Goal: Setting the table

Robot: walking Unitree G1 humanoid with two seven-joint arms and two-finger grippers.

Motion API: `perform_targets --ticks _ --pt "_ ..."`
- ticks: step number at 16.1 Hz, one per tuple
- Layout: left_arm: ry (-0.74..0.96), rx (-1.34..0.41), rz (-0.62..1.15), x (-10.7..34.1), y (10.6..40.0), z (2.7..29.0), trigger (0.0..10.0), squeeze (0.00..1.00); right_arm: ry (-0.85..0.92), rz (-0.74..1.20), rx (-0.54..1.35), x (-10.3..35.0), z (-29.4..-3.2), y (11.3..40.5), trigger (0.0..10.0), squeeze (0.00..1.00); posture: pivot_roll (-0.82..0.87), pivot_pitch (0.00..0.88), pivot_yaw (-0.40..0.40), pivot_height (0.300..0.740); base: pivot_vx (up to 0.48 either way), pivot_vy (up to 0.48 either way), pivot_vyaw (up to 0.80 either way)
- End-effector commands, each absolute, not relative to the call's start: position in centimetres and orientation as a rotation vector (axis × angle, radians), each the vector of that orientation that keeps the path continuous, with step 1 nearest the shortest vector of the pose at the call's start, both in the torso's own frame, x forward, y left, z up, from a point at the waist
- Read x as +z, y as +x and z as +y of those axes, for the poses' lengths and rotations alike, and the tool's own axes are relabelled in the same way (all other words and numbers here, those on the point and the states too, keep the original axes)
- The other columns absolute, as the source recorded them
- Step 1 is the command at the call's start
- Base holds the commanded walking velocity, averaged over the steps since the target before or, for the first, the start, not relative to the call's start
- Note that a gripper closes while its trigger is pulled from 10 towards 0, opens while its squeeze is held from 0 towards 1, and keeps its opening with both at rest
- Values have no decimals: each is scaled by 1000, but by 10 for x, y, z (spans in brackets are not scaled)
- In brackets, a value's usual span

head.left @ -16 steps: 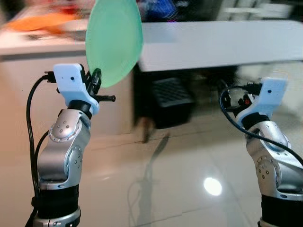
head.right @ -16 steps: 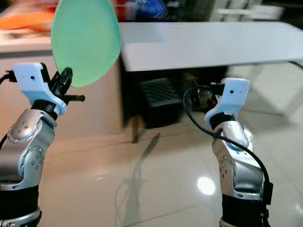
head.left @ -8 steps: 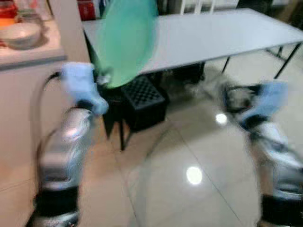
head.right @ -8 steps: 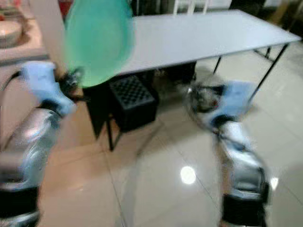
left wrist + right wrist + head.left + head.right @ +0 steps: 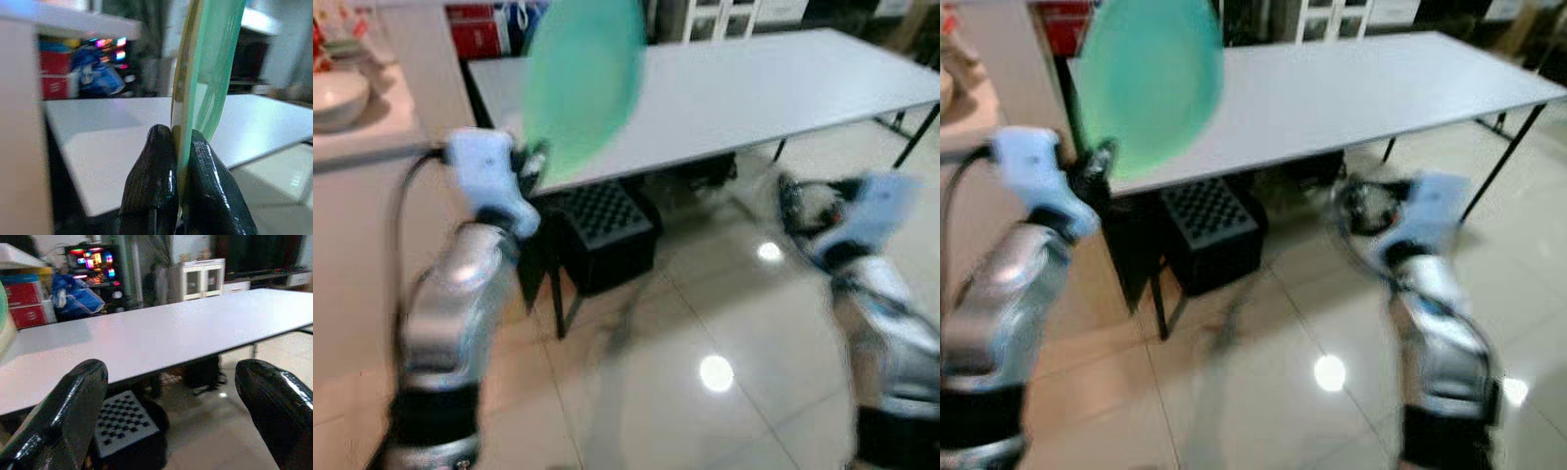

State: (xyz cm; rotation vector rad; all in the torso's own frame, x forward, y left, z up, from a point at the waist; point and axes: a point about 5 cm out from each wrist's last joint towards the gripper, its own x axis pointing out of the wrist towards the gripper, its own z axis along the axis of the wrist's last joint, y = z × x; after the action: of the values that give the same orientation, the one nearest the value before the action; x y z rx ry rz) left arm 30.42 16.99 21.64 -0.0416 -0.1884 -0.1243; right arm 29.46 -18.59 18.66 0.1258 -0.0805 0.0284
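Before the white table [image 5: 754, 83], left gripper [image 5: 178, 147] pinches green plate [image 5: 582, 88] (upright); right gripper [image 5: 171, 396] spread empty.

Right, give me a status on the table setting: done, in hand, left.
Done: the green plate is picked up, pinched upright by its rim in the left gripper. In hand: the plate is held up in front of the long white table, which lies just ahead. The right gripper is open and holds nothing. Left: the plate is not on the table yet, and no other tableware can be made out on it.
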Motion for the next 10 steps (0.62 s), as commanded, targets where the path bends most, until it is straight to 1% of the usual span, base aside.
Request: perform_targets --ticks 1,6,10 --pt "-39 -149 -252 229 304 163 10000 0 118 -90 -2 190 -196 293 10000 0 -19 0 -30 740 469 0 0" --pt "-36 -162 -243 226 305 161 10000 0 122 -88 -21 188 -199 292 10000 0 -28 0 -20 740 480 0 -749" --pt "-41 -169 -243 226 305 160 10000 0 115 -88 -26 188 -199 292 10000 0 -30 0 -17 740 478 0 0"
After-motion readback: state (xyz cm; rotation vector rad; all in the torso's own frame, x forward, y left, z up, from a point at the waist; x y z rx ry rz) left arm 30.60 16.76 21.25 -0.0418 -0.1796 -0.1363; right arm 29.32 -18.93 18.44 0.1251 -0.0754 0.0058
